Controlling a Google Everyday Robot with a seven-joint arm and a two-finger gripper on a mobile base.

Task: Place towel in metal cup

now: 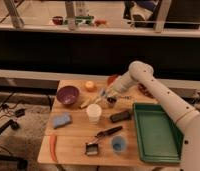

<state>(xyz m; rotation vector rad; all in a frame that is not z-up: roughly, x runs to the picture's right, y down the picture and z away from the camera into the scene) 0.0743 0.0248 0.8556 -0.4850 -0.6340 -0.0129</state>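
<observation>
The surface (75, 145) is pale, matt wood with visible plank lines. The white arm (158, 92) has a smooth, glossy plastic shell, and its pincer (104, 94) hangs just above the dark metal cup (111, 101). The green tray (155, 132) looks like smooth plastic, the blue sponge (62, 120) soft and matt.

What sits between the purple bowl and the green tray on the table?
In the camera view, the white cup and a dark block lie between the purple bowl and green tray. The gripper hovers behind them.
</observation>
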